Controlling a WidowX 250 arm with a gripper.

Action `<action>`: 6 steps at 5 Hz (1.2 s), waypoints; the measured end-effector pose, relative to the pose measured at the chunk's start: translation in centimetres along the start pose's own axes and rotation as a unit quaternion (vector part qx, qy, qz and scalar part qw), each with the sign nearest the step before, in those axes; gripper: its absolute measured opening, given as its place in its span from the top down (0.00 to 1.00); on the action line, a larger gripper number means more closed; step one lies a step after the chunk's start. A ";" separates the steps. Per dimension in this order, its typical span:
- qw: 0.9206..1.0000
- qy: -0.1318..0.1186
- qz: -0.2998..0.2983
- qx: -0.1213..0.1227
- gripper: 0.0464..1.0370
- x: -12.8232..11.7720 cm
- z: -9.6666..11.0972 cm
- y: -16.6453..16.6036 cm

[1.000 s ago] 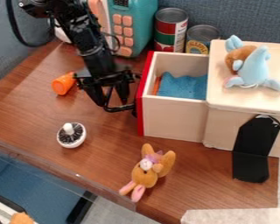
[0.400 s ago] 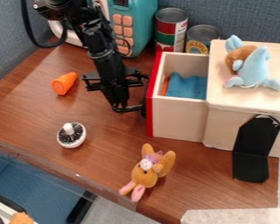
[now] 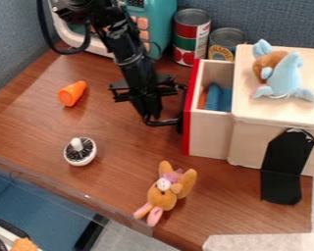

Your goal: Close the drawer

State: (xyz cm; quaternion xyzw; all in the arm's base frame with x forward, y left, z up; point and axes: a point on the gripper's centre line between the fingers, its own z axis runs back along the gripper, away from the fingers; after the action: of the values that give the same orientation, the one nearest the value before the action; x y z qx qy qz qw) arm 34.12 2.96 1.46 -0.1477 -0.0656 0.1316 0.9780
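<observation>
Drawer (image 3: pixel 211 135): part open, out from the left side of the wooden cabinet (image 3: pixel 248 142) on the table (image 3: pixel 114 120). End effector (image 3: pixel 164 120): hanging just left of the red front panel (image 3: pixel 192 93), at or very near it; nearly closed.

Handling, as judged: rigid, thin-walled wood, probably light, not fragile. The blue cloth (image 3: pixel 215 98) inside is soft and should add little weight, though a raised fold could catch under the cabinet's edge. Painted face likely smooth; an off-centre push may slip or rack the drawer in its opening.

Recommended contact: no grip required. Press flat on the middle of the front panel, straight toward the right, with steady, moderate force. Avoid bearing on the top edge, which could tip the panel.
</observation>
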 end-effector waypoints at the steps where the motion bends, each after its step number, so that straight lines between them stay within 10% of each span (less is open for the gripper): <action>1: 0.999 0.019 -0.009 -0.026 0.91 0.2 -1.2 -2.3; 5: 0.996 0.055 0.000 -0.067 0.87 -0.1 -3.0 -5.5; 6: 0.997 0.061 -0.009 -0.052 0.63 -1.3 -3.0 -6.3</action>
State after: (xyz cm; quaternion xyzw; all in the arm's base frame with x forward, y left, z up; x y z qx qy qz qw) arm 34.91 -4.01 0.43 -0.2057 -0.0143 0.1102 0.9723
